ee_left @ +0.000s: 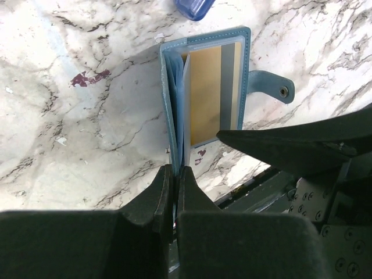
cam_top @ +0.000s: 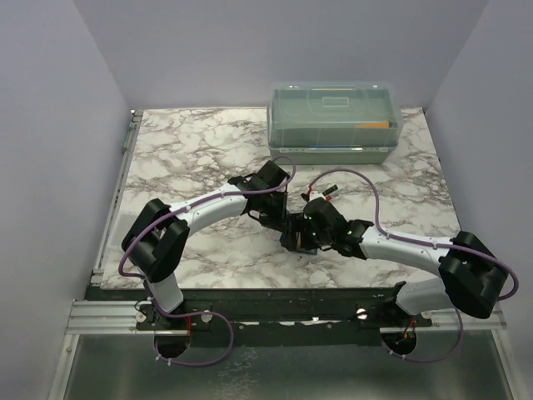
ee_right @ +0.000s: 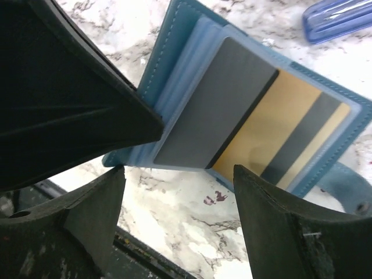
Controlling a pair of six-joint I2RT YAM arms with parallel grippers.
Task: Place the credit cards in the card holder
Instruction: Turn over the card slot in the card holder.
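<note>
- The left claw [ee_left: 174,189] is pinched together on a leaf of the open teal card holder [ee_left: 172,104], near the marble bench's [cam_top: 191,150] front edge.
- The right claw [ee_right: 180,180] is spread apart above it.
- The credit cards [ee_right: 256,139], one grey and one yellow-striped, lie in its sleeves; no writing on them is legible.

**Card holder** [ee_left: 170,99]: we list one teal-blue, stitched fold-over wallet. It lies open on the marble table [cam_top: 183,158], about midway left to right and toward the near edge. Its clear sleeves [ee_left: 179,116] stand up on edge at the spine. The snap strap [ee_left: 270,86] lies flat, sticking out from the side opposite the spine.

**Credit cards:** we count two.
- The gold card [ee_left: 204,96] has a grey stripe and lies flat inside a clear pocket.
- The grey card [ee_right: 218,99] has a dark edge and overlaps the gold card's spine-side half. We cannot tell whether it is sleeved.
</note>
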